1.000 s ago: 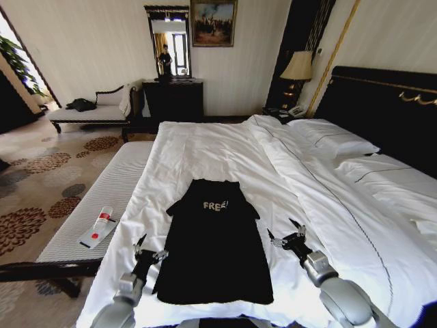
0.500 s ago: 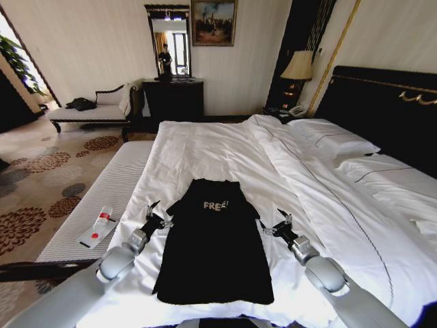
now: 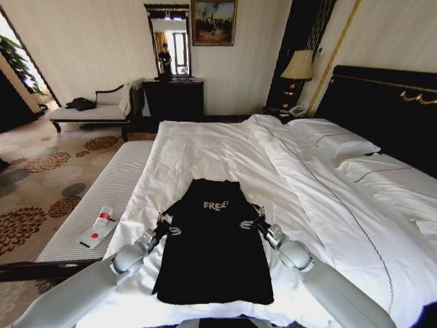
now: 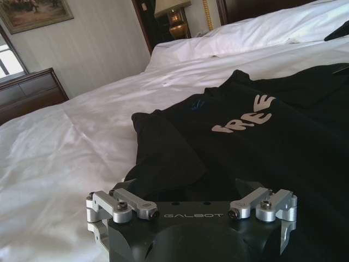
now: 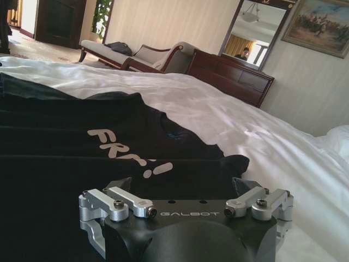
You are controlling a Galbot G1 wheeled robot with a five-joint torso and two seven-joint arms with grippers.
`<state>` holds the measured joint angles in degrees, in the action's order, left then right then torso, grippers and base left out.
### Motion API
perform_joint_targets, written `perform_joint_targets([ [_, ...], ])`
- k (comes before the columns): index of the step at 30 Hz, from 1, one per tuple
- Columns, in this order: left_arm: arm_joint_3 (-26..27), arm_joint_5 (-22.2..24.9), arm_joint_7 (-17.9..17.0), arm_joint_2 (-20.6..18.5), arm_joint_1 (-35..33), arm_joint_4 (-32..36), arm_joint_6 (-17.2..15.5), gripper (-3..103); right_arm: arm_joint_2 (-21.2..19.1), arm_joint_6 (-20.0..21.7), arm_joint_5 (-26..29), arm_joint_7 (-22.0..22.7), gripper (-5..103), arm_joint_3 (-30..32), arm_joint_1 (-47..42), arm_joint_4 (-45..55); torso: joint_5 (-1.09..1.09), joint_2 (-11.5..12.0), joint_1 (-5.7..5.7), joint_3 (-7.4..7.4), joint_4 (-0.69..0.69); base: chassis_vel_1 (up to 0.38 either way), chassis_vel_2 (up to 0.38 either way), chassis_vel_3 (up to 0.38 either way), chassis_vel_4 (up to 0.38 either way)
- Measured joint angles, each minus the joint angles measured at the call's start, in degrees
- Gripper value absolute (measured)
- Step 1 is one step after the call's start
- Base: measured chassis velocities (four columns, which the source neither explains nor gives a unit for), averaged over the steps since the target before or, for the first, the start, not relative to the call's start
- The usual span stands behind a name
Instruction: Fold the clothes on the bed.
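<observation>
I have one black T-shirt [image 3: 213, 239] lying flat, collar toward the dresser, on the near part of the bed [image 3: 225, 150]. My left gripper [image 3: 166, 228] and right gripper [image 3: 251, 223] sit at its two sleeves, fingers apart. I judge both should pinch sleeve cloth only, evenly, sparing the duvet [image 3: 321, 191].

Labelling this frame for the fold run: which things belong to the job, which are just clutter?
Job: black T-shirt; bed; left gripper and right gripper, each at a sleeve.
Clutter: white bottle on the striped bench; bedside lamp; chaise.
</observation>
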<state>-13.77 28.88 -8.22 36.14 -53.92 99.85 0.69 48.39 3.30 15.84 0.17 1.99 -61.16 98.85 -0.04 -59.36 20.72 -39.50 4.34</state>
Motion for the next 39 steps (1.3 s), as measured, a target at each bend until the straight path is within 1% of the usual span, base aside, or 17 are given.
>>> perform_joint_targets([
  [4,-0.70,0.07,-0.16,0.45,0.34,-0.18,-0.18,100,0.86,0.18,0.11,-0.17,100,-3.14,2.42,-2.94,0.00,0.00,0.00,0.01,-0.02,0.000,0.000,0.000,0.000],
  [5,-0.70,0.07,-0.16,0.45,0.34,-0.18,-0.18,100,0.86,0.18,0.11,-0.17,100,-3.14,2.42,-2.94,0.00,0.00,0.00,0.01,-0.02,0.000,0.000,0.000,0.000],
  [7,-0.69,0.09,-0.42,0.50,0.14,-0.15,-0.28,100,1.34,0.59,1.50,-0.22,100,-4.32,3.17,-4.32,0.01,0.00,0.00,0.01,0.00,0.000,0.000,0.000,0.000],
  [9,-0.14,0.07,-1.29,0.50,-0.68,0.34,-0.87,100,1.81,1.00,3.08,-0.24,100,-5.66,4.03,-6.00,0.01,0.00,0.00,0.00,0.00,0.000,0.000,0.000,0.000],
  [13,0.97,0.74,-1.82,0.45,-2.03,1.38,-1.52,100,2.10,1.03,3.28,-0.27,100,-7.05,5.37,-7.81,0.00,0.00,0.00,0.01,-0.01,0.000,0.000,0.000,0.000],
  [16,1.87,1.04,-1.93,0.43,-2.93,1.86,-1.80,100,2.37,0.85,2.48,-0.29,100,-8.40,6.87,-9.67,0.01,-0.01,-0.01,0.01,-0.02,0.000,0.000,0.000,0.000],
  [20,3.37,1.22,-2.18,0.51,-4.02,2.70,-2.22,100,2.82,-0.60,-2.11,-0.66,100,-9.45,8.57,-12.68,0.01,0.00,0.00,0.01,-0.02,0.000,0.000,0.000,0.000],
  [25,4.87,1.49,-2.19,0.68,-5.38,3.69,-2.38,100,3.28,-1.60,-3.91,-0.19,100,-9.58,9.48,-14.95,0.01,-0.01,-0.01,0.01,-0.01,0.000,0.000,0.000,0.000],
  [39,6.74,1.69,-2.25,1.05,-7.06,4.10,-2.25,100,3.61,-1.61,-4.04,1.49,100,-9.45,11.64,-16.86,0.01,0.00,0.00,0.01,-0.01,0.000,0.000,0.000,0.000],
])
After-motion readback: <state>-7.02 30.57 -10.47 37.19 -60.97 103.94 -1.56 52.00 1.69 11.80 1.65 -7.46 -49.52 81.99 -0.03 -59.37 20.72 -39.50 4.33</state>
